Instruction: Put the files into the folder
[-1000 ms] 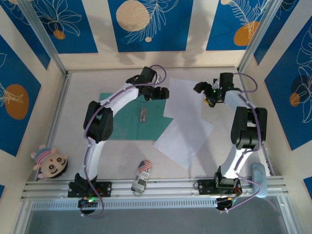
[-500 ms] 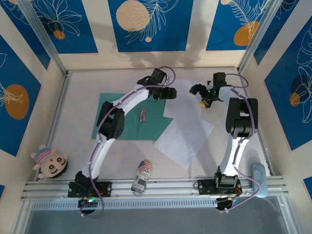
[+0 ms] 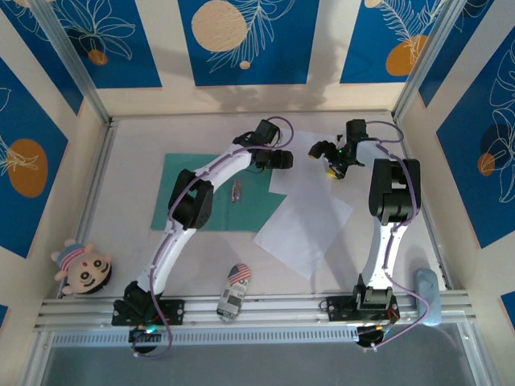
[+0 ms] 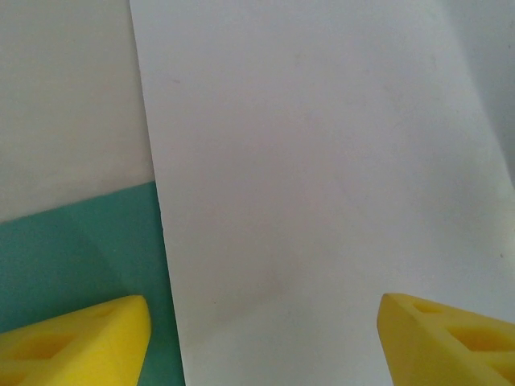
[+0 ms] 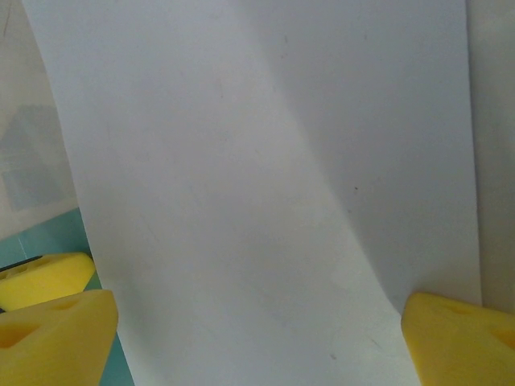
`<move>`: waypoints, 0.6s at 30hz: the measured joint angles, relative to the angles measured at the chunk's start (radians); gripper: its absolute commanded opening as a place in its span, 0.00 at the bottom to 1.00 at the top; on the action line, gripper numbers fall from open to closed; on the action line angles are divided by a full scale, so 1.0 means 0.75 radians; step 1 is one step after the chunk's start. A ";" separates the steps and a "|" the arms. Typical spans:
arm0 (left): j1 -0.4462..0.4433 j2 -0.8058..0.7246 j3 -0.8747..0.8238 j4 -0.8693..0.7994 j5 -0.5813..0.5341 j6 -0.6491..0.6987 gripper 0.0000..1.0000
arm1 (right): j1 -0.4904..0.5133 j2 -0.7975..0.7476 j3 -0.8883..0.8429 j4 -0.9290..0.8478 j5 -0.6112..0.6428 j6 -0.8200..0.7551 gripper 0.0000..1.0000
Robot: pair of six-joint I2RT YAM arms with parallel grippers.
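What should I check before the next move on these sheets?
1. Left fingers open: ok.
2. Right fingers open: ok.
3. White sheet beneath both: ok.
4. Fingers touching it: cannot tell.
5. Folder surface bare: not ok, a small grey object lies on it.
6. Files inside: not ok; that sheet and the second sheet lie mostly on the table.

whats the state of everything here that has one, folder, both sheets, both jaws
folder: lying flat, right edge under a sheet
far sheet: flat, outside the folder, overlapping its edge
near sheet: flat, askew, overlapping the far sheet
left jaws: open, holding nothing
right jaws: open, holding nothing
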 measured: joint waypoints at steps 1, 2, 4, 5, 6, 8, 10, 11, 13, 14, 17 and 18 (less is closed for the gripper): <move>0.000 0.000 0.000 0.000 0.000 -0.001 0.75 | 0.000 0.001 0.001 -0.001 0.001 -0.001 0.92; 0.000 0.001 0.000 0.000 0.000 -0.002 0.75 | 0.000 0.003 0.001 -0.001 0.000 -0.001 0.92; 0.000 0.002 0.000 0.001 0.001 -0.010 0.75 | 0.000 0.003 0.001 -0.001 -0.001 -0.001 0.92; -0.001 0.003 0.000 0.001 0.001 -0.011 0.75 | 0.000 0.004 0.002 -0.001 -0.002 -0.001 0.92; -0.001 0.004 0.000 0.001 0.000 -0.013 0.75 | 0.000 0.005 0.002 0.000 -0.003 -0.001 0.92; -0.001 0.006 0.001 0.002 0.001 -0.021 0.75 | 0.000 0.005 0.002 0.001 -0.010 -0.001 0.92; -0.001 0.007 0.005 0.002 0.002 -0.036 0.75 | 0.000 0.008 0.004 0.001 -0.019 0.000 0.92; -0.001 0.008 0.005 0.002 0.002 -0.042 0.76 | -0.001 0.010 0.005 0.002 -0.024 0.000 0.92; -0.002 0.008 0.005 0.003 0.009 -0.051 0.76 | -0.001 0.014 0.007 0.006 -0.033 0.000 0.92; -0.002 0.008 0.005 0.003 0.013 -0.057 0.76 | -0.001 0.016 0.007 0.008 -0.037 0.000 0.92; -0.002 0.008 0.005 0.006 0.027 -0.075 0.77 | -0.001 0.020 0.012 0.011 -0.046 0.001 0.92; -0.002 0.008 0.005 0.006 0.033 -0.079 0.77 | 0.000 0.020 0.012 0.011 -0.047 0.001 0.92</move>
